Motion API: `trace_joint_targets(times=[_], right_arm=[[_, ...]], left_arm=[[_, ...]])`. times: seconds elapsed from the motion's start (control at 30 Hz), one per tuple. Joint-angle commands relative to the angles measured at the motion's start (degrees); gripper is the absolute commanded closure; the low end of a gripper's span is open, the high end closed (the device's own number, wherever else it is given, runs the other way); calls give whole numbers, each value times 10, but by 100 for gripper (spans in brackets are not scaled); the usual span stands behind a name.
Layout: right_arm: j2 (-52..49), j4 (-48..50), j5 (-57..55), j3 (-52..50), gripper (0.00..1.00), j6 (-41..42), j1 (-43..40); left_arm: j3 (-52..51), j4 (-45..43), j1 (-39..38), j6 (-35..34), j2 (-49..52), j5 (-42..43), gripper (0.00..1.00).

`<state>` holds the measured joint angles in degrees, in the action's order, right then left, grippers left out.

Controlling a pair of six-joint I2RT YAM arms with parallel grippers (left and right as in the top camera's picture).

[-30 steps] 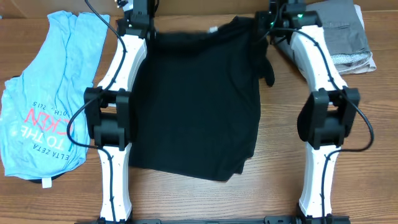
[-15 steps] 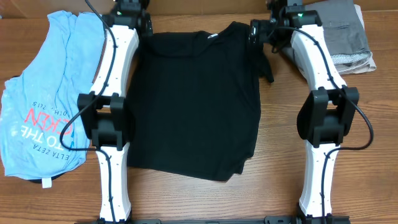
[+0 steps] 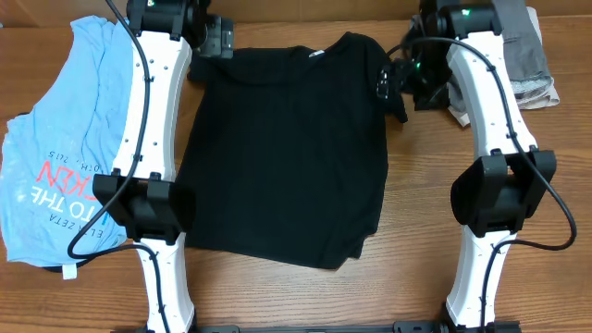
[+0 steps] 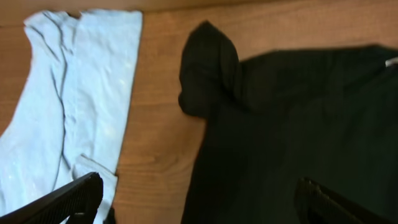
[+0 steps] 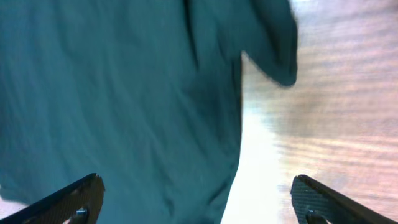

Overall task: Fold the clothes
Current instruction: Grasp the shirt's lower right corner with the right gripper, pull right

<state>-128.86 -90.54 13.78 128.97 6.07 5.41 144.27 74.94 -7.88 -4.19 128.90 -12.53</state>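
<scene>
Under left tool (image 4: 198,183) (jaws wide), black T-shirt (image 4: 298,112)

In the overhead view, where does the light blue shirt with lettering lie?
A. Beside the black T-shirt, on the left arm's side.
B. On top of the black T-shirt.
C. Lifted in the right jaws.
A: the light blue shirt lies flat beyond the left arm, apart from the black T-shirt.

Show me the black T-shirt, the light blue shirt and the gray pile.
black T-shirt (image 3: 287,157), overhead view, middle of its body.
light blue shirt (image 3: 65,113), overhead view, plain fabric above the lettering.
gray pile (image 3: 538,63), overhead view, its right part.
</scene>
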Motion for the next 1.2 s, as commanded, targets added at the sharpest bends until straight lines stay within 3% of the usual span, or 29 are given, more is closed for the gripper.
trace_joint_targets(times=[0.0,0.27,0.53,0.7,0.87,1.17], right_arm=[[5,-7,19,-23,4,-1,8],[66,11,16,-135,6,0,52],[269,176,35,-483,7,72,64],[400,249,63,-655,14,102,85],[446,325,53,-785,25,155,119],[446,375,54,-863,45,195,151]], left_arm=[[3,14,0,16,4,23,0],[3,70,0,16,4,35,0],[3,76,1,16,4,34,0],[3,67,1,16,4,34,0],[3,70,1,14,4,35,0],[3,62,1,14,4,35,0]])
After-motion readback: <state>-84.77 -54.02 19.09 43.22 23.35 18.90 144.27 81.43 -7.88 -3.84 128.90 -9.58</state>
